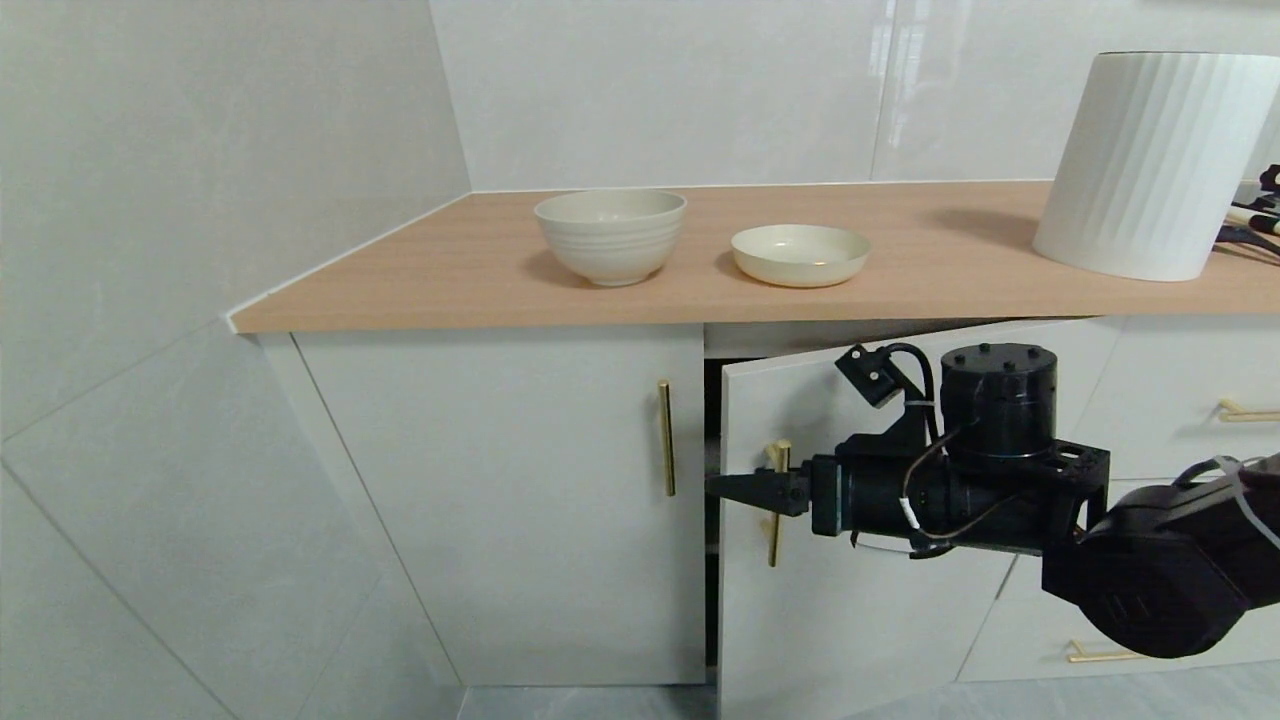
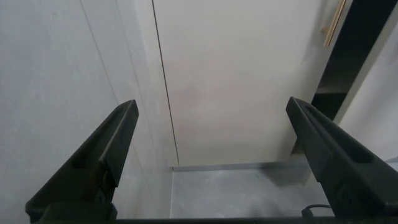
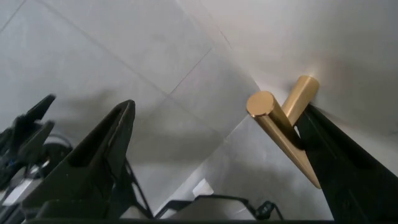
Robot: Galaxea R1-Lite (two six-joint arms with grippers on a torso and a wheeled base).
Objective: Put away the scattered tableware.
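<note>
A deep ribbed cream bowl (image 1: 610,235) and a shallow cream dish (image 1: 800,254) stand side by side on the wooden counter (image 1: 420,285). Below them the right cabinet door (image 1: 850,620) is ajar, with a dark gap at its edge. My right gripper (image 1: 740,488) is level with that door's brass handle (image 1: 776,500). In the right wrist view the gripper (image 3: 214,112) is open, and the brass handle (image 3: 283,127) lies against the inside of one finger. My left gripper (image 2: 211,106) is open and holds nothing, low in front of the closed left cabinet door (image 2: 236,81).
A tall white ribbed container (image 1: 1150,160) stands at the counter's right end, with dark utensils (image 1: 1255,215) beside it. The left door (image 1: 500,500) has its own brass handle (image 1: 666,437). Drawers with brass pulls (image 1: 1245,410) lie to the right. A tiled wall closes the left side.
</note>
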